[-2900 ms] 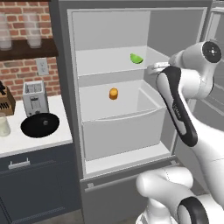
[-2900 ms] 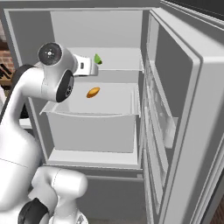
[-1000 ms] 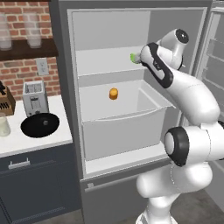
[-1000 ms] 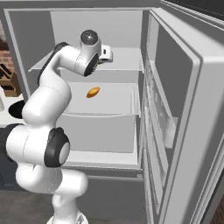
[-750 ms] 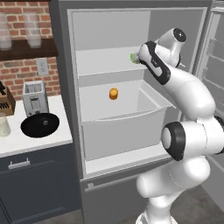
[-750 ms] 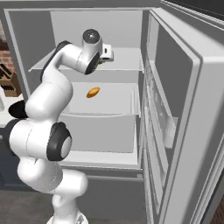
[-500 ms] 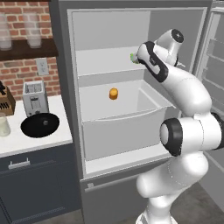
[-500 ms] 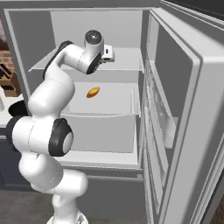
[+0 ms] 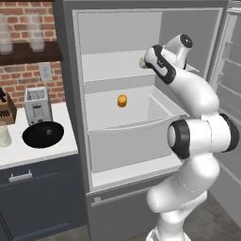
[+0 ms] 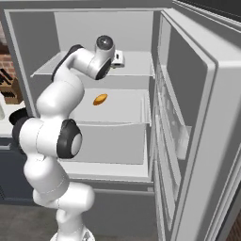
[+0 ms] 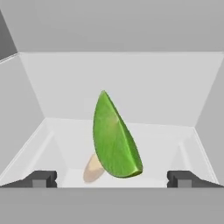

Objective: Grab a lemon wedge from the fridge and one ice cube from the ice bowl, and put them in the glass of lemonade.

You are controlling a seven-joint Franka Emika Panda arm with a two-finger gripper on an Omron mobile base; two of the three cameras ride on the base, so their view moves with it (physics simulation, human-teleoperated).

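orange fruit (image 9: 122, 100): middle shelf | toaster (image 9: 36, 104): counter, left | knife block (image 9: 6, 108), probably: far left edge

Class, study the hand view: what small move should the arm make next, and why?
Probably ease forward a little, then close. The lemon wedge stands centred between the open gripper jaws on the fridge shelf, seemingly just beyond the tips.

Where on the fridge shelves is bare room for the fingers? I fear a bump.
Free: upper shelf on both sides of the lemon wedge, out to the walls. Middle shelf is open around the orange fruit. Nothing crowded.
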